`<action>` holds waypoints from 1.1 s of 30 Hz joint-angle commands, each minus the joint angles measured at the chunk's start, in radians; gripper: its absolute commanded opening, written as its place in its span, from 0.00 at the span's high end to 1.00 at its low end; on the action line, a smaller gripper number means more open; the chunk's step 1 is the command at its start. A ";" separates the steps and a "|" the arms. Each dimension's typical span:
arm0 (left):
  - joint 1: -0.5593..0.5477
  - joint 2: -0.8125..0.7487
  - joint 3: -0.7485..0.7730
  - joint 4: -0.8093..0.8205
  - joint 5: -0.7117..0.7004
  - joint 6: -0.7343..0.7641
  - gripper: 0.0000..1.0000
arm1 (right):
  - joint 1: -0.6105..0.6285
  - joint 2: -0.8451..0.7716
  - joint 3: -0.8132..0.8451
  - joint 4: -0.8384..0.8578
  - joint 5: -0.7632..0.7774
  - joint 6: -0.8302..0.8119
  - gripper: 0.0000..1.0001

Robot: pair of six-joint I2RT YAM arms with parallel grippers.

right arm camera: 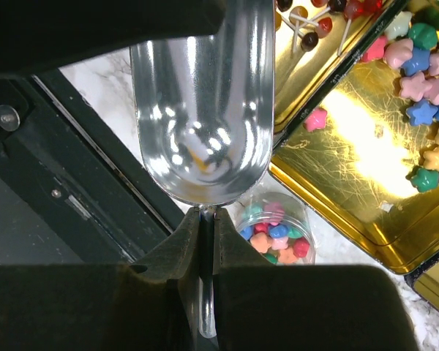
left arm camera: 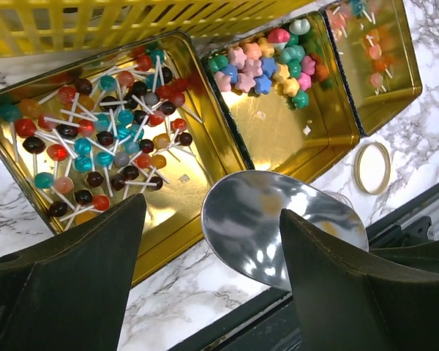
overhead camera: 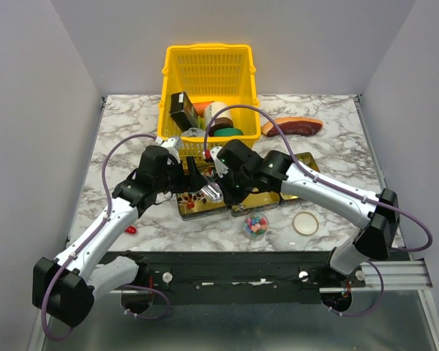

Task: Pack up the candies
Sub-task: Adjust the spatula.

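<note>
Clamping the scoop [right arm camera: 201, 102] handle, right pincer [right arm camera: 207, 219] — left pincer [left arm camera: 212, 208] gapes.

3 trays [left arm camera: 293, 139] abreast before the basket [overhead camera: 207, 69], lollipops [left arm camera: 95, 139] in the left, a cup [right arm camera: 310, 247] of candies [right arm camera: 274, 238] nearer

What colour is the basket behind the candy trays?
Yellow. The basket shows best in the top external view.

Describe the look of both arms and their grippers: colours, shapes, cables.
The left arm and right arm have white link shells between bulky black joints and black bases. A thin lilac cable loops alongside each. The left gripper and right gripper are matte black, with broad wedge-shaped fingers.
</note>
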 commanded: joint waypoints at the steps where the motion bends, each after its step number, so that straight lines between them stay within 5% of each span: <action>1: -0.016 -0.007 -0.037 0.020 0.047 0.026 0.17 | 0.007 -0.019 0.043 0.025 0.005 0.003 0.99; 11: -0.025 0.034 -0.056 0.002 0.031 0.035 0.25 | 0.009 -0.081 0.053 0.025 -0.127 -0.010 0.99; 25: -0.025 0.037 -0.073 0.114 0.464 0.057 0.45 | 0.007 -0.165 -0.021 -0.018 -0.182 -0.128 0.99; 28: -0.025 0.048 -0.068 0.106 0.478 0.064 0.58 | 0.007 -0.160 -0.015 -0.023 -0.186 -0.125 0.99; 32: -0.025 0.062 -0.060 0.111 0.493 0.064 1.00 | 0.007 -0.167 -0.015 -0.024 -0.199 -0.122 0.99; 33: -0.025 0.065 -0.060 0.111 0.502 0.058 1.00 | 0.009 -0.167 -0.019 -0.024 -0.202 -0.123 0.99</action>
